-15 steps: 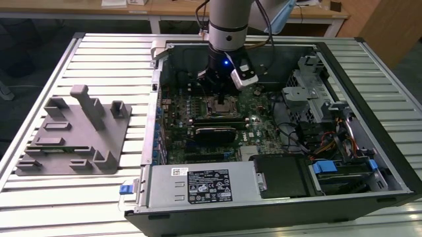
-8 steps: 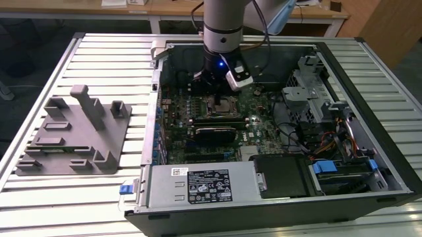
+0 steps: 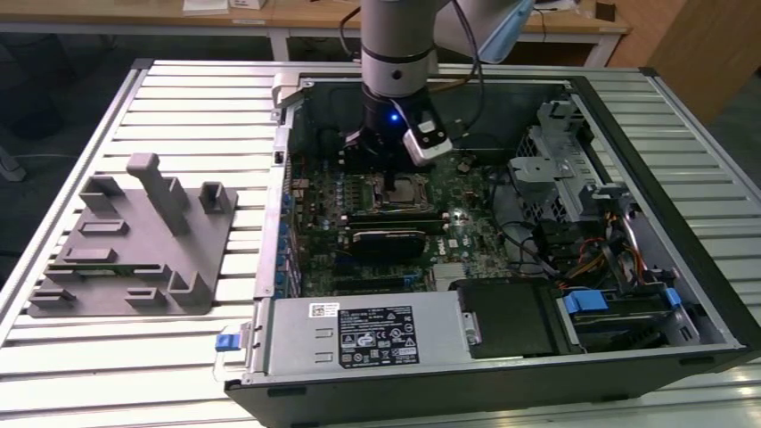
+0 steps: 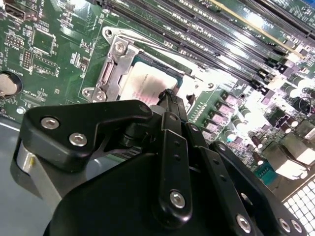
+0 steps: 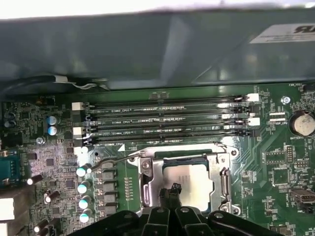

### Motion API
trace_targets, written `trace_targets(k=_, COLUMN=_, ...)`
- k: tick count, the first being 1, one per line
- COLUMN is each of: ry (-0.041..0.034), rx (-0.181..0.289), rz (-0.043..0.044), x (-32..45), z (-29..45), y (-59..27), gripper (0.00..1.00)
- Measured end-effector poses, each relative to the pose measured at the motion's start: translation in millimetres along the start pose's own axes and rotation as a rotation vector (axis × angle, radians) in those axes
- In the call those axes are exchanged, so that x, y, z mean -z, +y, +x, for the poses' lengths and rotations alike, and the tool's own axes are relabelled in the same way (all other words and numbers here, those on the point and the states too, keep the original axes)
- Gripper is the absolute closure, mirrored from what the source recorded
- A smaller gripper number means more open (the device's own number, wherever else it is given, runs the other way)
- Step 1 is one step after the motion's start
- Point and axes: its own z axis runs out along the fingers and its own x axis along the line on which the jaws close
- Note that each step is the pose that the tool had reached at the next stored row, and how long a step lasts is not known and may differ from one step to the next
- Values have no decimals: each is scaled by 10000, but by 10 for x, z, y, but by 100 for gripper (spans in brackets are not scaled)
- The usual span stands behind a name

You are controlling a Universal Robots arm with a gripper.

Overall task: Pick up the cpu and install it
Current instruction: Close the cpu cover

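The cpu (image 5: 193, 178) (image 4: 141, 84) lies flat inside the metal-framed socket (image 5: 147, 184) (image 4: 109, 73) on the green motherboard, its silver top showing in both wrist views. My gripper (image 5: 171, 191) (image 4: 170, 96) hangs just above the cpu's near edge, fingertips drawn together and shut with nothing between them. I cannot tell whether the tips touch the chip. In the exterior view the arm reaches straight down into the open computer case, with the gripper (image 3: 388, 169) right over the socket (image 3: 408, 190).
Memory slots (image 5: 167, 120) run beside the socket, and capacitors (image 5: 83, 187) stand on its other side. The case wall (image 3: 283, 178), drive cage (image 3: 559, 169) and power supply (image 3: 369, 334) surround the board. A grey fixture plate with pegs (image 3: 131, 250) lies at the exterior view's left.
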Motion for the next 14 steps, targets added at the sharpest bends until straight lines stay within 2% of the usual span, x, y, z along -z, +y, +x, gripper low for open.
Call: trace_targets(k=14, ry=-5, rx=5, rz=1, x=-46, z=45, y=-3, gripper=89)
